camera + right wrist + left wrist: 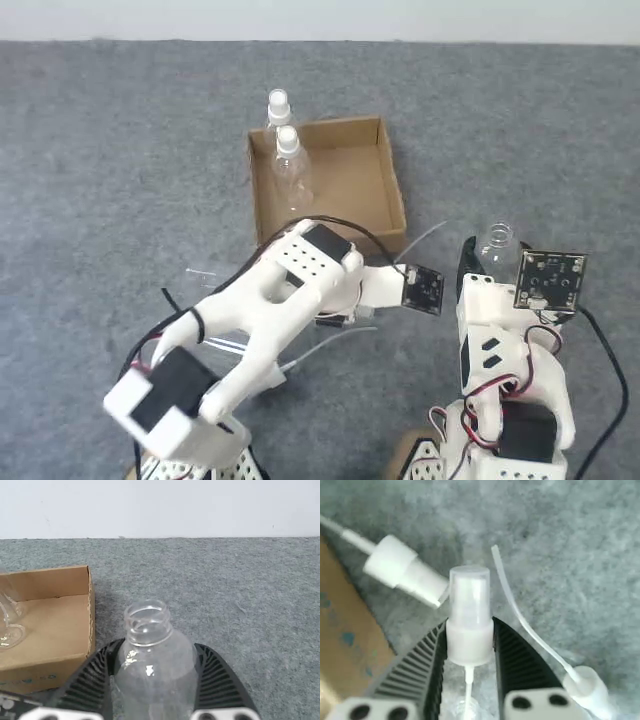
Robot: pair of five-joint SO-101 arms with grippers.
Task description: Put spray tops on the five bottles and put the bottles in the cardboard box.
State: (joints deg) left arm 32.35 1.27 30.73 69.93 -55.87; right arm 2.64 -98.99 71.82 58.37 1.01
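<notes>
My left gripper (pixel 468 630) is shut on a white spray top (pixel 468 605), held flat just over the carpet with its thin tube running back between the fingers. Two more spray tops lie on the carpet beside it, one (pixel 402 570) near the cardboard box (pixel 340 630) and one (pixel 585 685) with a long curved tube. My right gripper (pixel 156 650) is shut on a clear bottle (pixel 150 655) with an uncovered neck, standing right of the box (pixel 392 190). In the high view this open bottle (pixel 497 243) rises in front of the right arm. A capped bottle (pixel 292 165) stands in the box.
Another capped bottle (pixel 278 108) stands at the box's far left corner; whether it is inside I cannot tell. The left arm (pixel 270 320) stretches over the carpet in front of the box. Thin loose tubes (pixel 330 345) lie beneath it. Open grey carpet spreads left and right.
</notes>
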